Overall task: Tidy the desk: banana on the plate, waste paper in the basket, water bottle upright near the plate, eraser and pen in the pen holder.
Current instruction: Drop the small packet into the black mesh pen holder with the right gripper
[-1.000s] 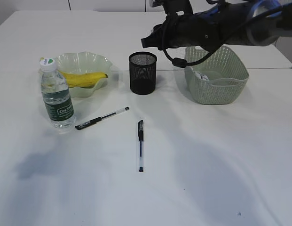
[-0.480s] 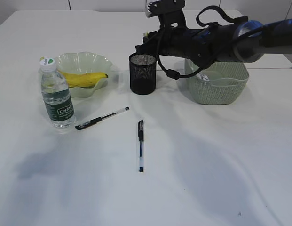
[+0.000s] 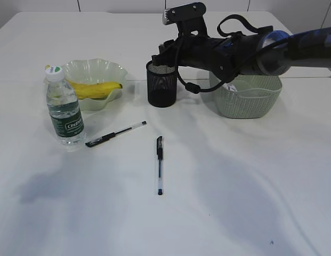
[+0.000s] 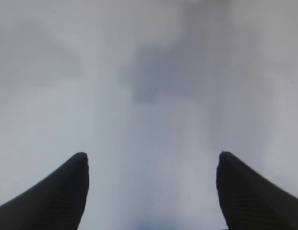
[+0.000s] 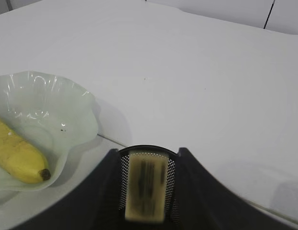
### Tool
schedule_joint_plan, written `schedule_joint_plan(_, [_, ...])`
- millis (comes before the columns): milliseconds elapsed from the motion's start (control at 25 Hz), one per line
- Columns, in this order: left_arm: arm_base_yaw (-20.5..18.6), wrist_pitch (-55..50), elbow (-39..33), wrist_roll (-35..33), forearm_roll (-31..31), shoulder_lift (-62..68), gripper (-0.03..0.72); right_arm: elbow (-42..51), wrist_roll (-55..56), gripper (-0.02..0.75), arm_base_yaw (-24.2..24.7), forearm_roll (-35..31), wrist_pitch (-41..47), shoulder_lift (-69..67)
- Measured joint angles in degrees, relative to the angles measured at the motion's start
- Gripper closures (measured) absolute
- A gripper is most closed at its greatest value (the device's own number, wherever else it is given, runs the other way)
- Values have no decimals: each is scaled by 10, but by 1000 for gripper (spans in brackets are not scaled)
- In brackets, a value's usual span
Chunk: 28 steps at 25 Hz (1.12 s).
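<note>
My right gripper (image 3: 157, 57) hangs directly over the black mesh pen holder (image 3: 161, 85). In the right wrist view the gripper (image 5: 148, 153) is open, and the cream-yellow eraser (image 5: 145, 187) shows blurred between its fingers, with mesh visible on both sides of it, above the pen holder (image 5: 124, 177). The banana (image 3: 96, 89) lies on the plate (image 3: 96, 66). The water bottle (image 3: 65, 109) stands upright beside the plate. One pen (image 3: 115, 133) and a second pen (image 3: 159, 164) lie on the desk (image 3: 234, 176). The waste paper (image 3: 227, 85) sits in the basket (image 3: 248, 98). My left gripper (image 4: 151, 155) is open over bare desk.
The right arm stretches from the right edge across the basket's top toward the pen holder. The plate (image 5: 48, 100) and banana (image 5: 17, 158) sit just left of the right gripper. The desk's back edge and a seam run behind the objects.
The right arm swung left and lowered until its gripper came over the pen holder. Its jaws have spread from the eraser, which now looks blurred. Everything else stayed put.
</note>
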<state>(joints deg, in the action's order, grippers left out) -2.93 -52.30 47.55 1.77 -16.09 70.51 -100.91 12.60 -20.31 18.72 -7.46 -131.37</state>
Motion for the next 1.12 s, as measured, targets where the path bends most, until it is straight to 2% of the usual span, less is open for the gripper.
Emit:
schedule_joint_plan(200, [0,0,0,0,0,0,97,0,0,379,0,1,0,0])
schedule_joint_plan(440, [0,0,0,0,0,0,97,-1,0,365,0,1,12,1])
schedule_joint_plan(600, [0,0,0,0,0,0,97,-1,2,363,0,-3,101,32])
schedule_joint_plan(840, [0,3,0,0,0,0,97,-1,7,363,0,-70,281,107])
schedule_joint_plan(1120, [0,4,0,0,0,0,97,-5,7,363,-28,-105,488,182])
